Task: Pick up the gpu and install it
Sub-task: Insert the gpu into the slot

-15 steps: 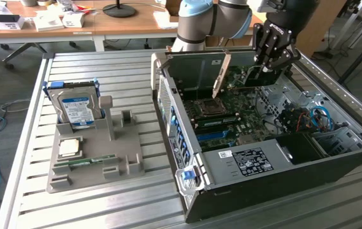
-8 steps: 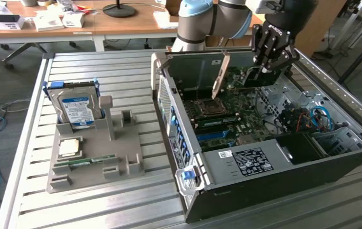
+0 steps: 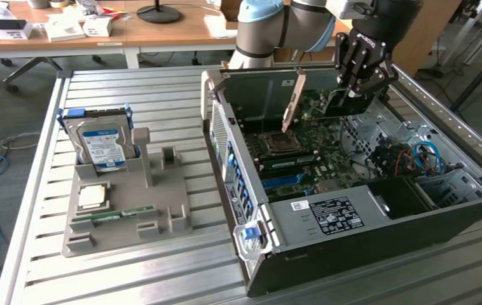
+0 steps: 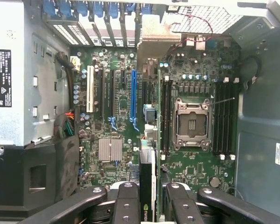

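Gpu (image 4: 147, 186): thin flat card, seen edge-on from the wrist, with a green logo on its dark edge. It is clamped between the black, bolted metal fingers (image 4: 126, 203) of the gripper (image 3: 362, 86). Location: upper right of the exterior view, held upright over the green motherboard (image 3: 309, 149), its pale tan bracket strip (image 3: 292, 101) slanting; contact with a slot cannot be told. Surround: dark sheet-metal computer case (image 3: 368, 254), lying open on a ribbed aluminium table (image 3: 139, 279). Left of centre: grey moulded holder (image 3: 169, 190) bearing an upright hard drive (image 3: 103, 143) with a blue-white label.
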Controlling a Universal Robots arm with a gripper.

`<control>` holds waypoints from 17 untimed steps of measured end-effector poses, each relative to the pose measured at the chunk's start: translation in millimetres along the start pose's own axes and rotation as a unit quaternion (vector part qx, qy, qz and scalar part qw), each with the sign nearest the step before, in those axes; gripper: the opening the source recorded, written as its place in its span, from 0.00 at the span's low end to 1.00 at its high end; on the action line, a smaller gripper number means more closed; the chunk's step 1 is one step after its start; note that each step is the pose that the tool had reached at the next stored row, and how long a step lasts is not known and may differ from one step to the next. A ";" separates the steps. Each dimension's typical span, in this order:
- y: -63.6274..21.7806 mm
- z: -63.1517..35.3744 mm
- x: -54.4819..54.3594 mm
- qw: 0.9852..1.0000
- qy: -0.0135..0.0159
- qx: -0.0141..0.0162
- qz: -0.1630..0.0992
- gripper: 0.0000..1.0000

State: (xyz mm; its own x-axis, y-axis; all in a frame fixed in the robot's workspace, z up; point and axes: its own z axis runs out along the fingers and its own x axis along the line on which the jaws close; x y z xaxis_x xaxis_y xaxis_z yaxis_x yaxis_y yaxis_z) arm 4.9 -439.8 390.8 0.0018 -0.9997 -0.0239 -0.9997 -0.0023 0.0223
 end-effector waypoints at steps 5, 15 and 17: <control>0.4 0.6 0.0 1.000 0.000 0.001 0.000 0.27; 5.2 5.3 0.1 1.000 0.000 0.013 -0.001 0.27; 5.3 5.7 0.1 1.000 0.000 0.013 -0.001 0.27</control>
State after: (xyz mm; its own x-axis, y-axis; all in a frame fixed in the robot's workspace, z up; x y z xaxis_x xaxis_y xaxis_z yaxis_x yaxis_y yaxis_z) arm -0.4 -439.8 385.2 0.0043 -0.9997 -0.0238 -1.0000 -0.0042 -0.0033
